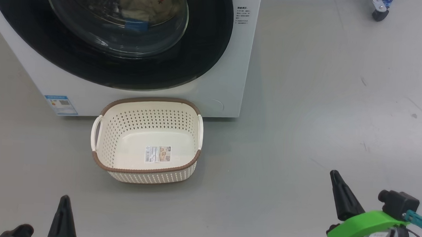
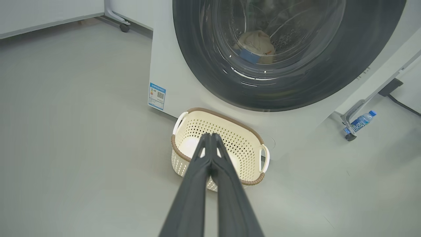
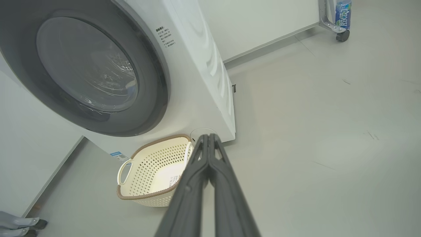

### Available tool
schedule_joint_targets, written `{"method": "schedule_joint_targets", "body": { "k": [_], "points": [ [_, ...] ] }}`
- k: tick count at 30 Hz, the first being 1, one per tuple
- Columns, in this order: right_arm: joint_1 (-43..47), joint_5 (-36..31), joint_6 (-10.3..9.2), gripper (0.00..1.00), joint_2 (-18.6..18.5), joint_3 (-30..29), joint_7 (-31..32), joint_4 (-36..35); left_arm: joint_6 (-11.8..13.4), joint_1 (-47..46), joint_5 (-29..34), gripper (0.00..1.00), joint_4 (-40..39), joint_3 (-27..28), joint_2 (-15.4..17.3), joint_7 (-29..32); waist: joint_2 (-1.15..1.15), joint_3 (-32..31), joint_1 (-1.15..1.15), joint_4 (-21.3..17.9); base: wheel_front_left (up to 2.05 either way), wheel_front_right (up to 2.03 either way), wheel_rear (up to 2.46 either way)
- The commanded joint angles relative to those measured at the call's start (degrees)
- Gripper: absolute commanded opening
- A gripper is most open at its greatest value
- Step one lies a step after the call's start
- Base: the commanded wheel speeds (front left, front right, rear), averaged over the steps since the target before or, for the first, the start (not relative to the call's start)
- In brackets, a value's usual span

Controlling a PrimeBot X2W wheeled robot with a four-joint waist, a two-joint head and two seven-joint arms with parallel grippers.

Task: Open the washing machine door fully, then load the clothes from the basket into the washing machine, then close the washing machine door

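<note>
The white washing machine point(image 1: 231, 80) stands at the top of the head view, and its round black-ringed door point(image 1: 207, 53) lies flat against its front. Through the glass I see cream clothes point(image 1: 144, 3) with a blue patch inside the drum, and they show in the left wrist view as clothes point(image 2: 256, 46). The cream basket point(image 1: 147, 165) sits on the floor just before the machine, holding only its label sticker. My left gripper point(image 2: 210, 135) is shut with nothing in it, low at the left. My right gripper point(image 3: 208, 135) is shut too, low at the right, apart from the basket.
Grey floor spreads to the right of the machine. A wheeled metal frame with a water bottle point(image 2: 360, 121) stands to the machine's right. A blue label sticker point(image 1: 60, 105) marks the machine's lower left front.
</note>
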Motion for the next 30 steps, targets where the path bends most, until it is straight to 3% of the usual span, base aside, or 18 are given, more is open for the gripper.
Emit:
{"method": "schedule_joint_targets", "body": {
  "k": [1,30],
  "points": [
    [-2.9,2.0,-0.05,0.00,-0.8,-0.6,0.4,-2.0,-0.3,-2.4,-1.8,0.00,-1.6,0.7,0.6,0.5,0.00,-0.1,0.00,0.1,0.00,0.00,0.00],
    [-3.5,20.1,-0.10,0.00,-0.9,-2.9,4.7,-2.7,-0.8,-4.7,-20.6,0.00,-0.8,1.5,0.7,5.2,0.00,-1.1,0.00,1.1,0.00,0.00,0.00]
  ]
}}
